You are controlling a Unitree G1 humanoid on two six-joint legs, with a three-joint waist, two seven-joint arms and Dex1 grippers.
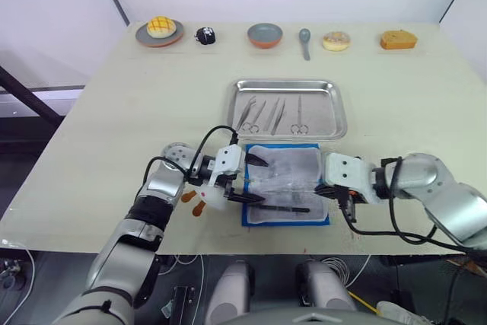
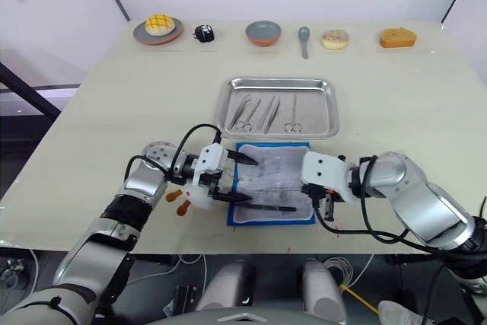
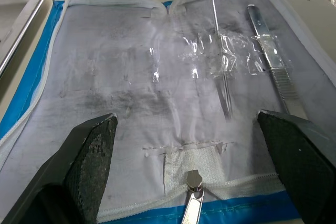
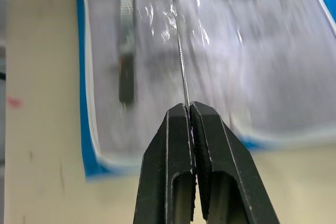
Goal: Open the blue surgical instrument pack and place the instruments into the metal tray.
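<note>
The blue surgical instrument pack [image 1: 285, 184] lies open just before the metal tray [image 1: 287, 109]. Right tool [image 4: 190, 109] pinches a thin probe [image 3: 219, 51], its long axis running across the pack towards the wide-open left tool [image 1: 245, 180]

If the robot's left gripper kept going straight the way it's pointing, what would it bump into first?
Probably the thin instrument lying on the open blue surgical instrument pack, then the right gripper pinching its far end. The left gripper is wide open; depth is uncertain.
</note>
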